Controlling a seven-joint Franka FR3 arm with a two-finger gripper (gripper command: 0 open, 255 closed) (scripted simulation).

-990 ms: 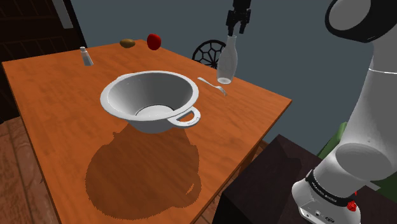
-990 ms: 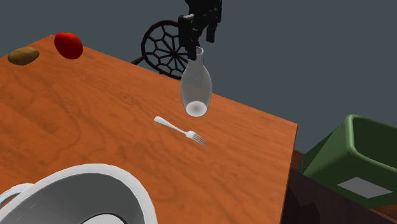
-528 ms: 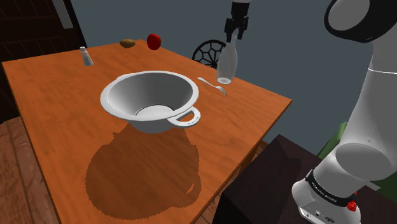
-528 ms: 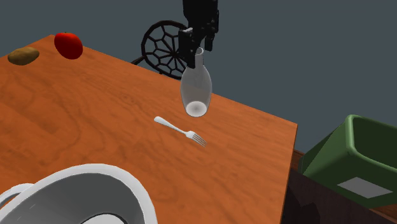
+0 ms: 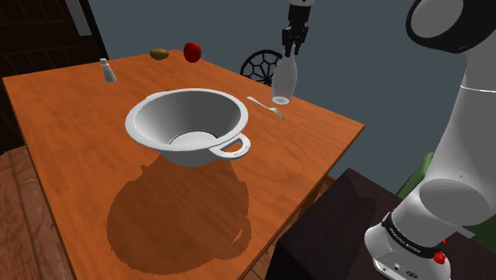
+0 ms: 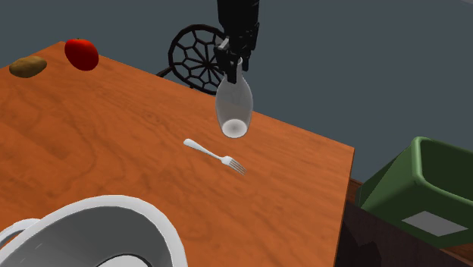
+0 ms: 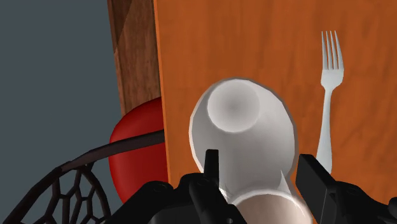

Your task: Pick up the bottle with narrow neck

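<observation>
Bottle (image 6: 233, 110): upright on the bench (image 6: 114, 144), long axis vertical, neck up.
My end effector (image 6: 234, 70): clamped on its neck.
Fork (image 6: 216, 156): near its base.

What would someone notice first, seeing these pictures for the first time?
A big white bowl sits mid-table in the shoulder view, casting a broad shadow on the orange wooden table. Near the table's far edge stands a clear bottle, its narrow neck clasped by the fingers of the black gripper. A red apple marks the far corner.
</observation>
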